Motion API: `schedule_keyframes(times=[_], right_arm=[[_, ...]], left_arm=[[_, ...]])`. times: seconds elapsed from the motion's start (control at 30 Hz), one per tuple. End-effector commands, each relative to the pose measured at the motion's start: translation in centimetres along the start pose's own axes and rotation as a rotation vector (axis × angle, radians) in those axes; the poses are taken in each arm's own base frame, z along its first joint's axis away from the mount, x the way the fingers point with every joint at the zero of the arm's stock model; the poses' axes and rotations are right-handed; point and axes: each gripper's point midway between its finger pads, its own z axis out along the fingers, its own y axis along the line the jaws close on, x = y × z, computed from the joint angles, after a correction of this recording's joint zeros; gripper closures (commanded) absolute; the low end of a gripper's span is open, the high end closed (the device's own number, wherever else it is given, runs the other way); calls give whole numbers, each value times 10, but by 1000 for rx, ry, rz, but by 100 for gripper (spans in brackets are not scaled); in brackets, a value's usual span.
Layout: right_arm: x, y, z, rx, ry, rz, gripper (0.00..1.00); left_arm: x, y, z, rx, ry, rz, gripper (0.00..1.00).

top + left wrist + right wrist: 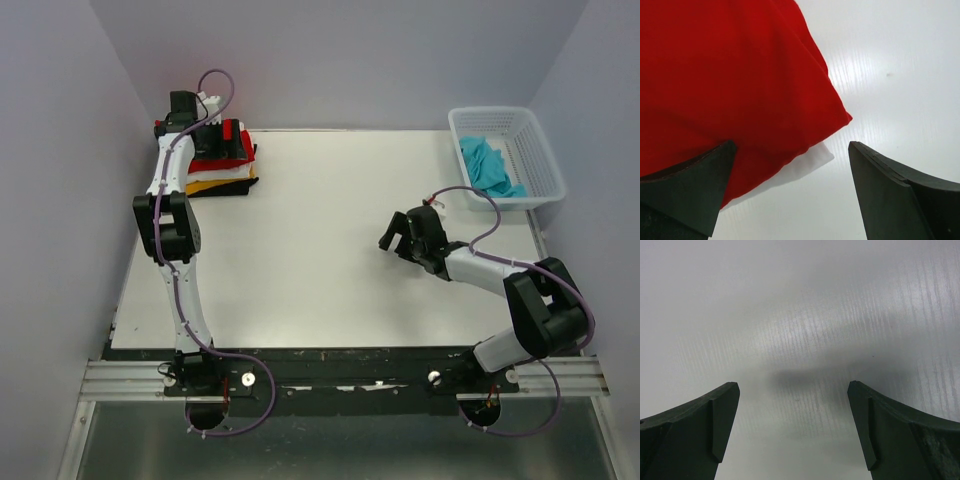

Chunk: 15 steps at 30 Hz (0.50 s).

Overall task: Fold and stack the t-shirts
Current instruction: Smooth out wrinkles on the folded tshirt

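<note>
The folded red t-shirt lies on top of the stack at the table's back left, over black, white and yellow-orange folded t-shirts. My left gripper hangs over the stack's right side. In the left wrist view it is open, with the red t-shirt under its left finger and a white corner showing beneath. My right gripper is open and empty over bare table, as the right wrist view shows. A crumpled turquoise t-shirt lies in the basket.
The white plastic lattice basket stands at the back right corner. Grey walls close in the table on the left, back and right. The arm bases sit on the black rail at the near edge.
</note>
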Motion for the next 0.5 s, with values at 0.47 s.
schedule_keyframes(times=[0.47], right_arm=[[35,-25,-2,67,112,-25,0]], left_arm=[[76,-2,-29,44,249,240,1]])
